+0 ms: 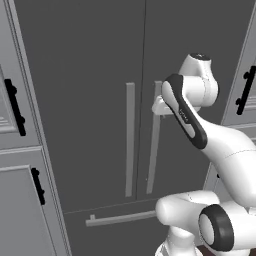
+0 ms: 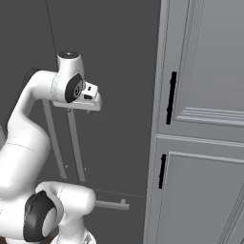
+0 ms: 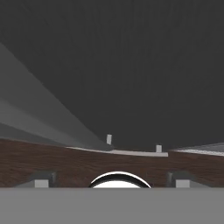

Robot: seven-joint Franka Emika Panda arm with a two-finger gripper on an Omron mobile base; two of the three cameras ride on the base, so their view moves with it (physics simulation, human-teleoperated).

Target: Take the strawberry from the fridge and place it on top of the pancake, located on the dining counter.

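1. The claw (image 3: 112,179) is open wide and holds nothing. Its two dark finger tips (image 3: 41,179) stand far apart at the bottom of the hand view.
2. In the left base view the white hand is right at the top of the right door's long handle (image 1: 154,145). If it touches the handle, I cannot tell.
3. The claw looks down along the front of the fridge (image 1: 90,75). The hand view shows the dark door, the drawer handle (image 3: 133,152) low down, and the brown wood floor (image 3: 52,164) under it.
4. The fridge is tall and dark grey. Both of its doors are shut. Two long grey handles run up and down, side by side, near the middle line. The left one (image 1: 130,140) is apart from the hand.
5. Below the doors is the bottom drawer with a flat grey bar across it.
6. Light grey cabinets (image 2: 205,119) with black handles (image 2: 170,97) stand on both sides of the fridge.
7. The strawberry cannot be seen, because the fridge doors are shut.
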